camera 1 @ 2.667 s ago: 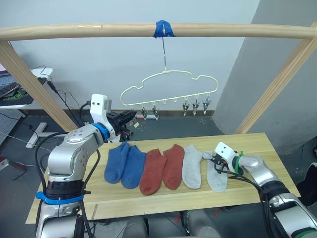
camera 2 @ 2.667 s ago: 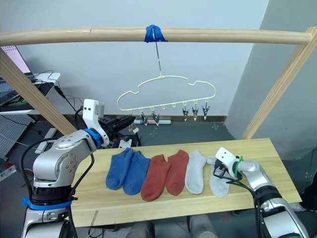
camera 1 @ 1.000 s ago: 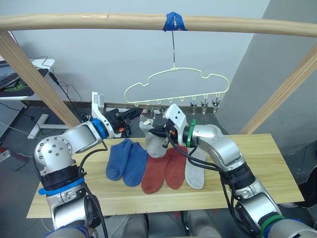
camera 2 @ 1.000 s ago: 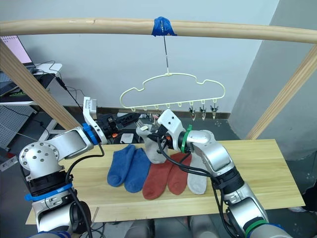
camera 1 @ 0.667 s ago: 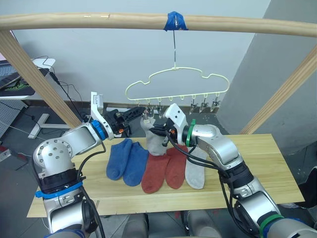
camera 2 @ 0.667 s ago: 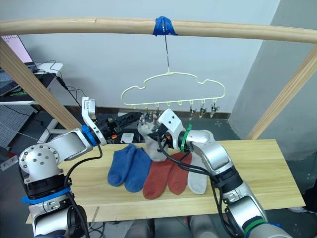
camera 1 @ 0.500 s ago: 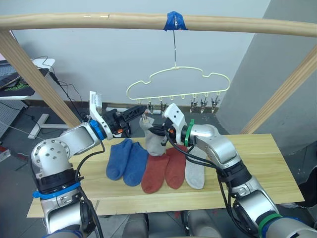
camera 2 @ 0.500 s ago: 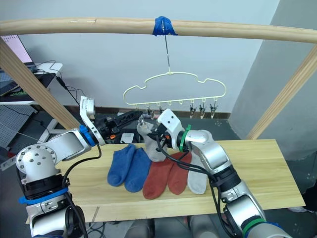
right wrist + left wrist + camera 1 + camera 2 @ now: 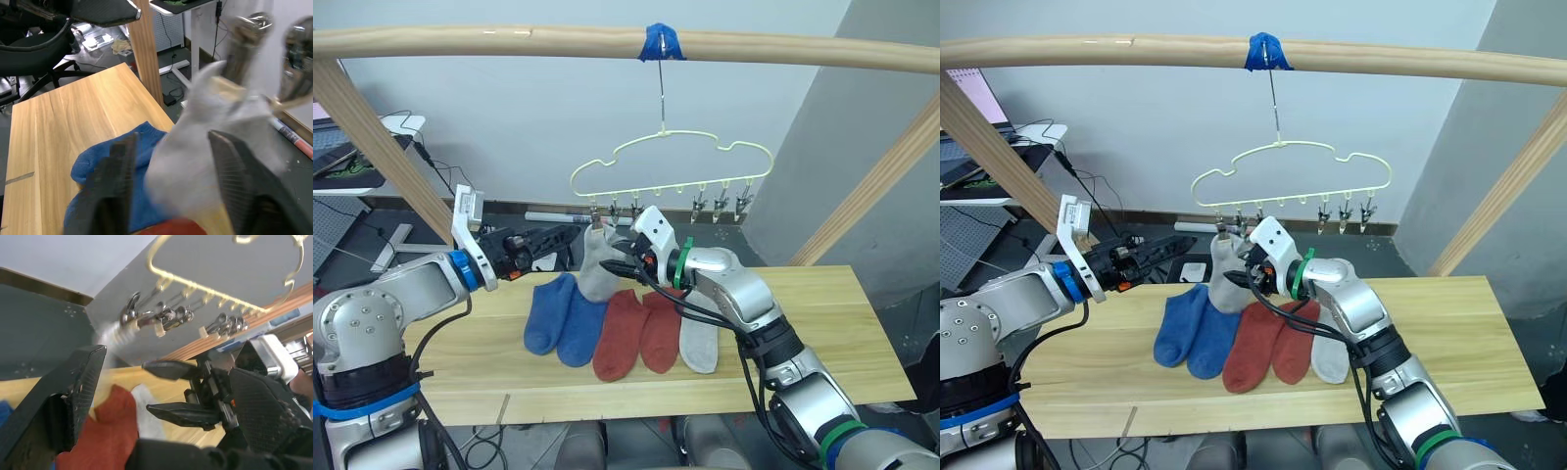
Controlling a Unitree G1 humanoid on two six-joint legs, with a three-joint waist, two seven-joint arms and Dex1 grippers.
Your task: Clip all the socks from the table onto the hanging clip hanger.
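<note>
The table (image 9: 822, 323) holds five socks in a row; the grey sock (image 9: 594, 266) hangs long-axis down from the hanger's (image 9: 675, 162) leftmost clip. My right gripper (image 9: 619, 264), fingers spread, sits beside it. My left gripper (image 9: 570, 233), spread, is just left.

A round wooden pole (image 9: 509, 41) spans overhead, wrapped midway with blue tape (image 9: 663, 42).
</note>
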